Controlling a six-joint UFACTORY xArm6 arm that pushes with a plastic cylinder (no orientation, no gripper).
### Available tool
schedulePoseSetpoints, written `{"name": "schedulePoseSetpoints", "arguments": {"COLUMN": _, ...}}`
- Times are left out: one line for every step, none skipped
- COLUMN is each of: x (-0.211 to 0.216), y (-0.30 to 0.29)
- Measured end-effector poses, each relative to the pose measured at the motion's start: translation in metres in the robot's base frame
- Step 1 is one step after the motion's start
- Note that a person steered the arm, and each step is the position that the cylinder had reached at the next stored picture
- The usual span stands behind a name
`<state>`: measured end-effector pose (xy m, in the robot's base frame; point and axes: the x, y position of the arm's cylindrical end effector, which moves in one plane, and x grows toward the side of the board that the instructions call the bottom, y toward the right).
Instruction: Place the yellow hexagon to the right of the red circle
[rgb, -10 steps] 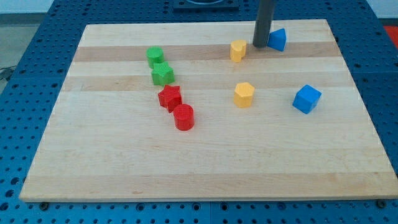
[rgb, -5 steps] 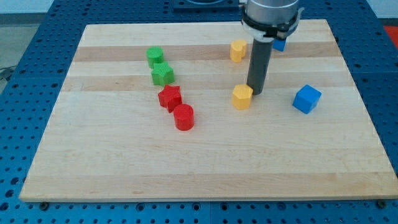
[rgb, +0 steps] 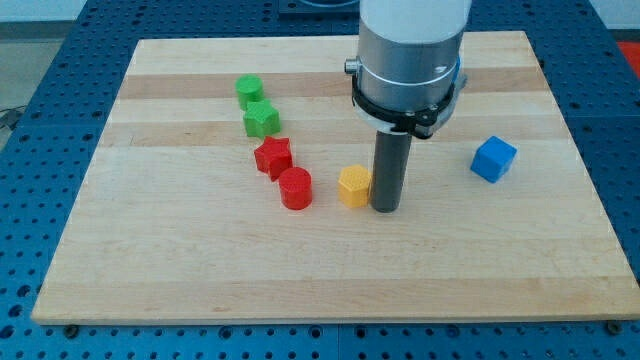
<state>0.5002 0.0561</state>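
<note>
The yellow hexagon (rgb: 354, 185) lies near the board's middle, a short gap to the right of the red circle (rgb: 295, 188). My tip (rgb: 385, 207) rests on the board touching the hexagon's right side. The rod and the arm's grey body rise above it and hide the board behind them.
A red star-shaped block (rgb: 272, 157) touches the red circle's upper left. Two green blocks (rgb: 250, 90) (rgb: 261, 119) lie above it. A blue cube (rgb: 493, 159) sits at the right. The wooden board (rgb: 320, 280) lies on a blue perforated table.
My tip moved from the view's top down and left, pushing the yellow hexagon leftward and downward to near the red circle. The arm's body now hides the other yellow block and a blue block.
</note>
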Motion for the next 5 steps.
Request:
{"name": "schedulePoseSetpoints", "arguments": {"x": -0.007, "y": 0.024}}
{"name": "schedulePoseSetpoints", "arguments": {"x": -0.031, "y": 0.036}}
{"name": "schedulePoseSetpoints", "arguments": {"x": -0.039, "y": 0.035}}
{"name": "schedulePoseSetpoints", "arguments": {"x": -0.036, "y": 0.02}}
{"name": "schedulePoseSetpoints", "arguments": {"x": -0.025, "y": 0.001}}
